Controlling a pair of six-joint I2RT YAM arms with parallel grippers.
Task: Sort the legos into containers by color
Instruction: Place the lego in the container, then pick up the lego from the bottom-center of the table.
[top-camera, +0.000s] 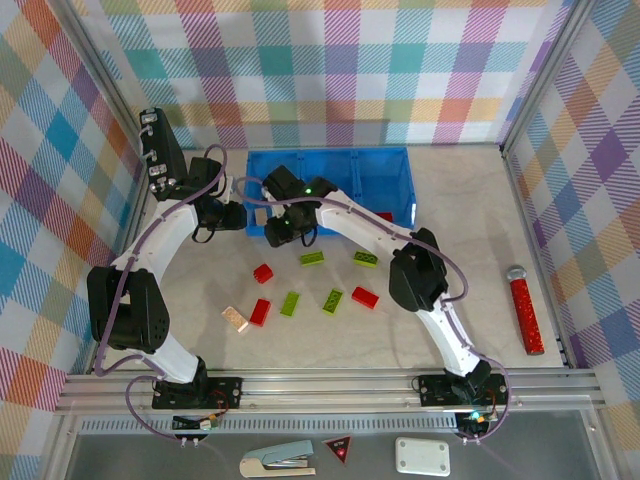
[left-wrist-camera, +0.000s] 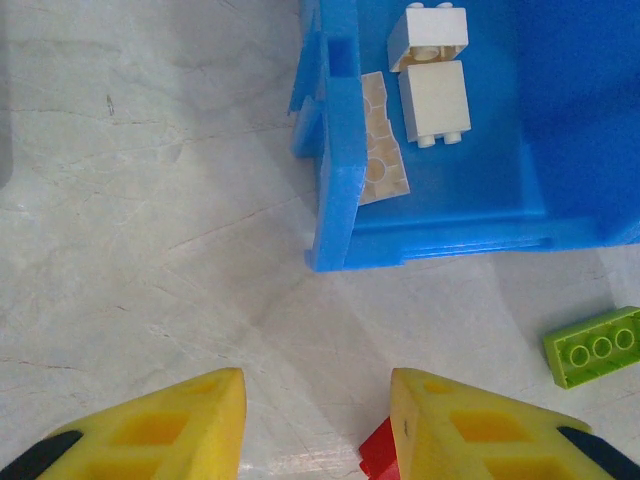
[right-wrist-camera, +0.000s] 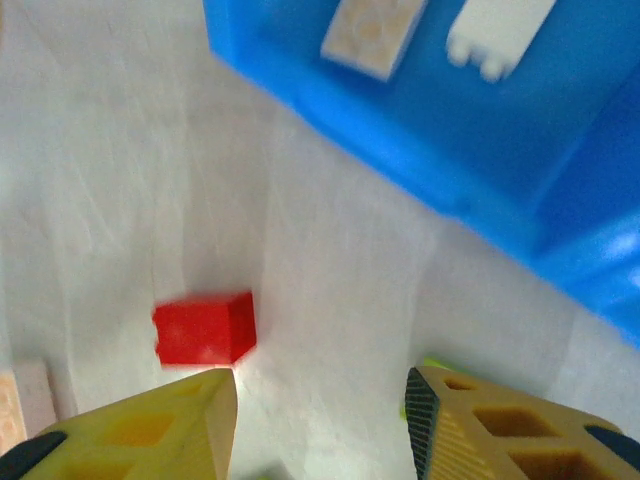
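Two grippers, both with yellow fingers spread wide and nothing held between them. Left gripper (left-wrist-camera: 315, 405) well above bare table, just short of the blue tray's (left-wrist-camera: 335, 200) near corner, with a red brick (left-wrist-camera: 378, 455) peeking out at the inner edge of its right finger. Beyond it, inside that end compartment: two cream bricks (left-wrist-camera: 435, 100) and a beige plate (left-wrist-camera: 382, 150) leaning against the wall. Lime brick (left-wrist-camera: 595, 345) on the table off to the right. Right gripper (right-wrist-camera: 318, 400) also above the table, a blurred red brick just past its left finger and the tray wall farther on. From overhead, the wider spread: loose bricks (top-camera: 332, 300) near of the tray (three red, four lime, one cream), another red piece (top-camera: 385, 215) in the right compartment, and a glittery red stick (top-camera: 525, 310) far right.
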